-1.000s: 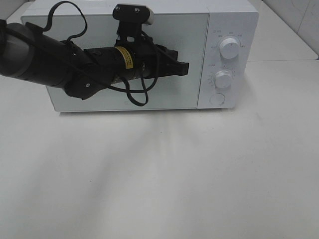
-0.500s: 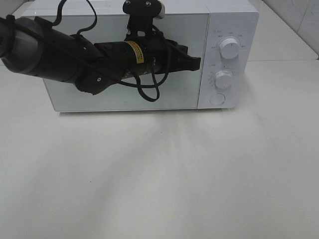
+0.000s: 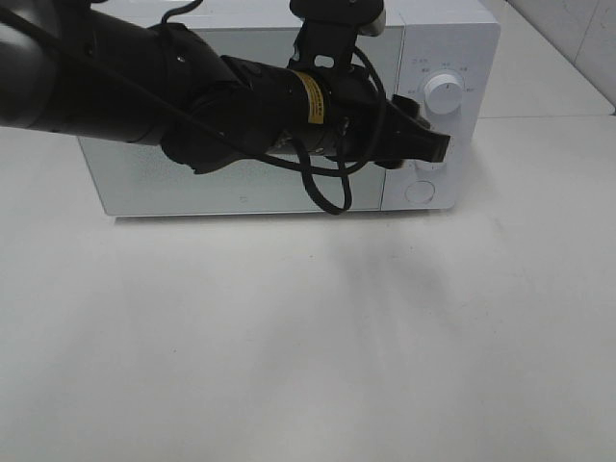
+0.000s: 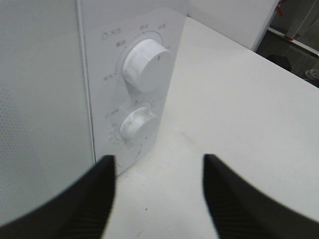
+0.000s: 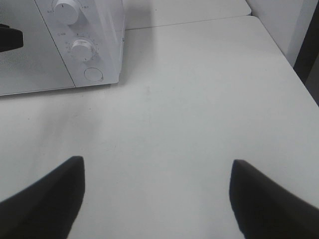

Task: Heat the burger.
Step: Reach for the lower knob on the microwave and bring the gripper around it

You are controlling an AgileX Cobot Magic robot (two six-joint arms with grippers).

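**Left pincer lined up on the lower dial**

The left pincer has its two black fingers spread apart with nothing between them. It faces the control panel of the white box-shaped microwave oven. Just ahead of the fingertips, not yet touched, is the small white round dial. The larger white round dial is above that one and farther from the pincer. The oven's pale door is shut, off to the pincer's side. The burger shows in no view; it is most likely behind that door, though nothing can be seen through it.

The step in hand seems to be setting the small dial, probably the timer. It sits nearer one finger than the other, so the pincer should centre on it first. Then it should advance until both fingers flank the rim, close gently, and roll the wrist about the dial's own axis. Pressing into the panel could slide the oven along the white surface.

The right pincer hangs wide and empty over the surface, well apart from the oven.
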